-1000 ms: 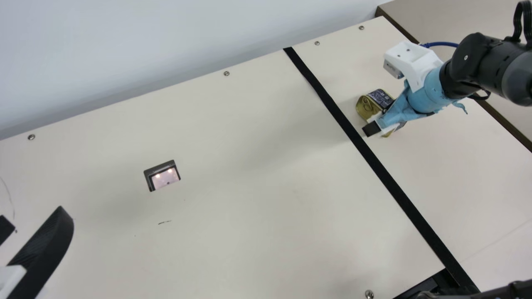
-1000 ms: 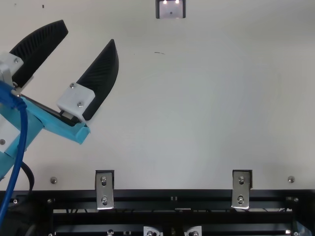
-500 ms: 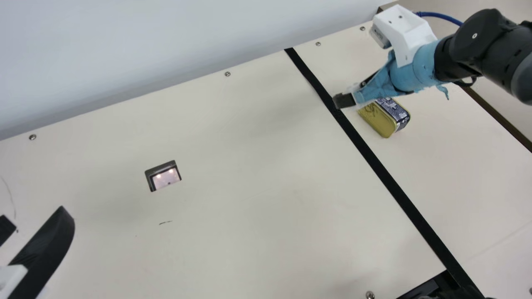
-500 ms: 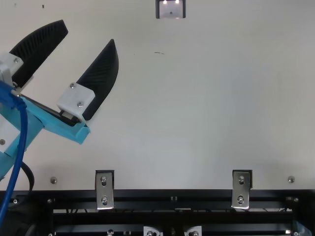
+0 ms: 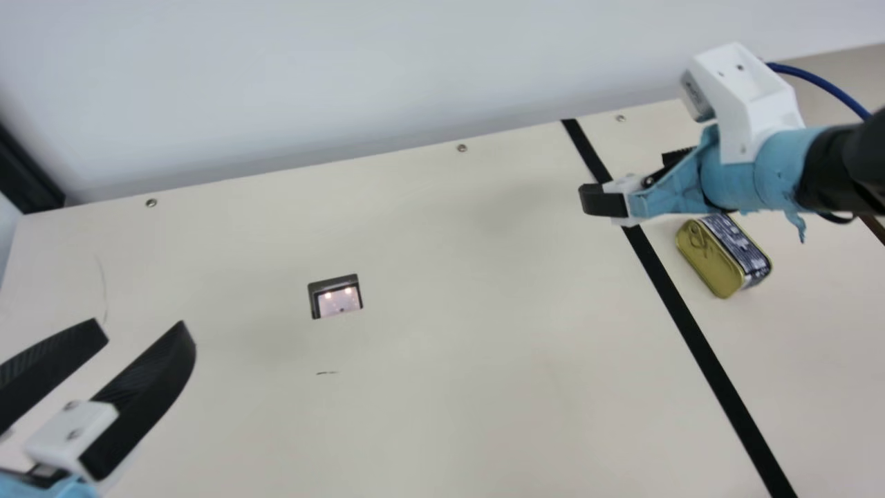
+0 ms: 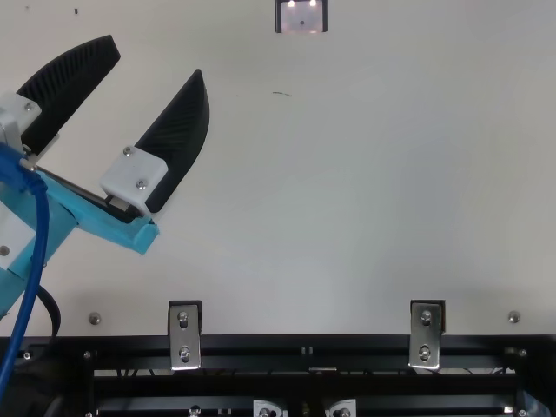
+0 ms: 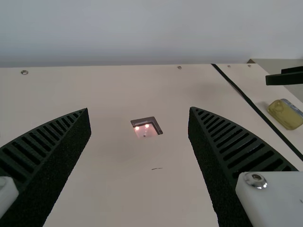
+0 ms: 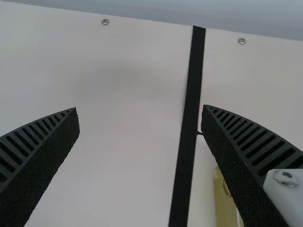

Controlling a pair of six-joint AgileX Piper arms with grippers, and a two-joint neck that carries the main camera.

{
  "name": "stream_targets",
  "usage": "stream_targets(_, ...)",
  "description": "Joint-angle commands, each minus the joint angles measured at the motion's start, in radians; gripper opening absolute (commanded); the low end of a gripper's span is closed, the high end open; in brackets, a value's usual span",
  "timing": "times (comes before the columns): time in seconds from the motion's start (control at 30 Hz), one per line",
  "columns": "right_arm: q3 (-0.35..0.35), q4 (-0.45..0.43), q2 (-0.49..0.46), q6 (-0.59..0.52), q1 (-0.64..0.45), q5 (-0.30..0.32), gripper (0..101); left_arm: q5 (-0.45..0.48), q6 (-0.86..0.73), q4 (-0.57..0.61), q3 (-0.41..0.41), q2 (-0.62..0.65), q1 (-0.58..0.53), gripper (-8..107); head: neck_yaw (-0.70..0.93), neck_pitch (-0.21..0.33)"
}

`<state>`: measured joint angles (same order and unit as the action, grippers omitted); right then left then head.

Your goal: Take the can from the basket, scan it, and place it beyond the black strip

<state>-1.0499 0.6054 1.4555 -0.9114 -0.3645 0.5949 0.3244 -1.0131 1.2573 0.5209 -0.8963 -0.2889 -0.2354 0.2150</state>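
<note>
Far left: left gripper [image 6: 155, 56] over the near-left part of the cream bench [image 5: 449, 360], fingers spread wide, nothing between them. A blue cable [image 6: 29, 261] runs along its arm. Near edge: a black rail [image 6: 304, 352] with two metal brackets [image 6: 184, 334] on it.

Next, moving right: the scanner [image 5: 337, 297], a small dark-framed window set in the bench, two lights glowing in it. Short dark pen mark [image 5: 326, 373] just on its near side (easily taken for a scratch).

Further right: the black strip [image 5: 678, 311], running from the far edge toward the near side. Right gripper [image 5: 626, 176] raised near the strip's far part; fingers apart, released, gripping nothing.

Far right: the can [image 5: 722, 256], on the bench past the strip and apart from it. Gold lid with pull ring faces the strip side; dark printed label alongside. Pale wall [image 5: 346, 83] behind the bench.
</note>
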Motion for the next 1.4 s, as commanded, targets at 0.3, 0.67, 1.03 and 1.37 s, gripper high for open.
stream_targets(0.3,0.022,0.073,-0.022,-0.048,0.038,0.003,101,0.000,0.000,0.000,0.000,0.000,0.000,90,0.187,-0.002)
stream_targets(0.67,0.054,0.122,-0.049,-0.082,0.079,-0.010,101,0.000,0.000,0.000,0.000,0.000,0.000,90,0.254,-0.075)
stream_targets(1.03,0.063,0.136,-0.058,-0.092,0.085,-0.023,101,0.000,0.000,0.000,0.000,0.000,0.000,90,0.254,-0.075)
stream_targets(1.37,0.056,0.114,-0.061,-0.064,0.097,-0.026,101,-0.005,0.048,-0.042,0.006,0.007,-0.010,90,0.254,-0.075)
